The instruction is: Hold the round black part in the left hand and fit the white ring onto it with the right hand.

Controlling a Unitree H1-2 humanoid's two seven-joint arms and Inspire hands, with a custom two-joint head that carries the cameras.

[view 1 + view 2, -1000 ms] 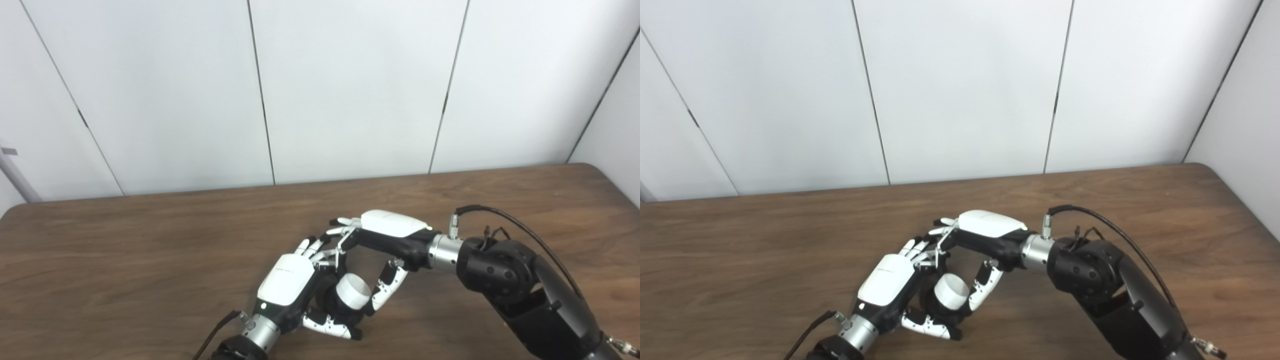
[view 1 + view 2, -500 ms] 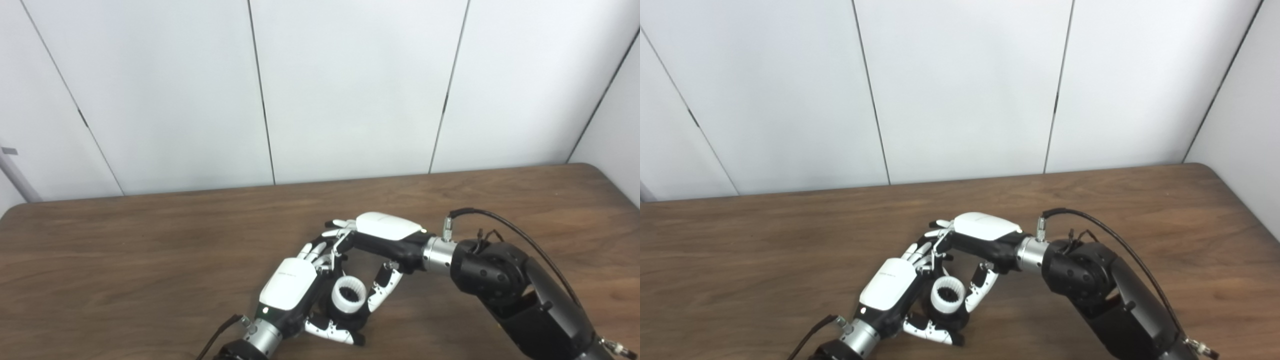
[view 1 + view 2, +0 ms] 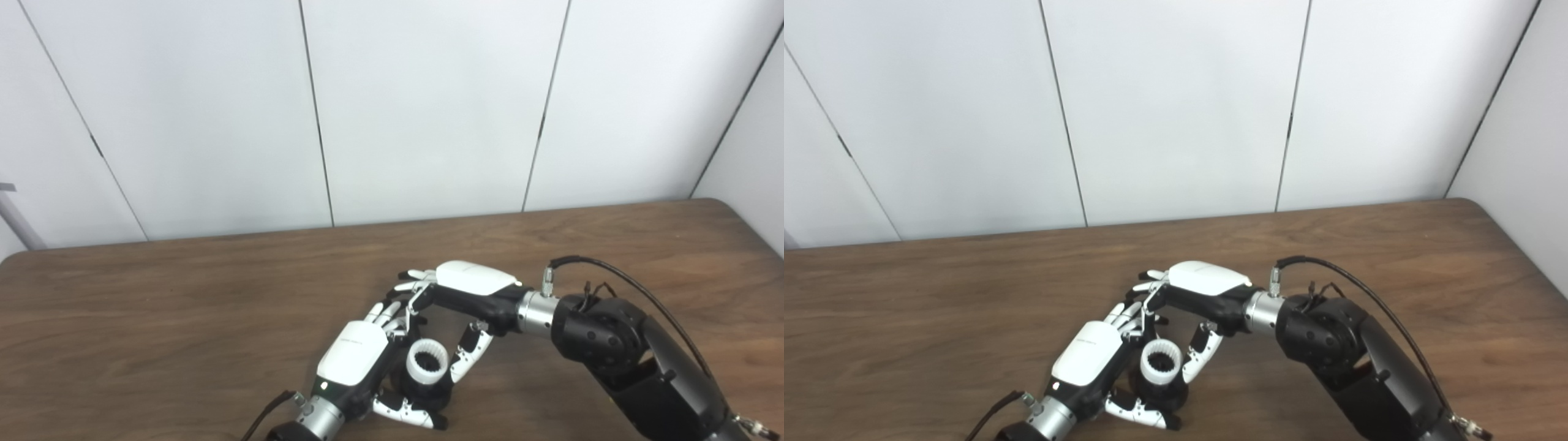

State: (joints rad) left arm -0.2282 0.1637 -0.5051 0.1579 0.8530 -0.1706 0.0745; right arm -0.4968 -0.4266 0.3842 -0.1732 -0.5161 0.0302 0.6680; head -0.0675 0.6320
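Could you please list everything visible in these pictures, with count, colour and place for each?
White ring: one, white with a toothed inner rim, between the two hands near the table's front middle, sitting on the round black part.
Round black part: one, black, mostly hidden under the ring, held in the left robot hand.
Table: one, dark brown wood, filling the lower half of the view.
Wall panels: white, with dark seams, behind the table.
Left robot hand: one, white and black, closed on the round black part.
Right robot hand: one, white and black, fingers at the left hand's fingertips and thumb beside the ring.
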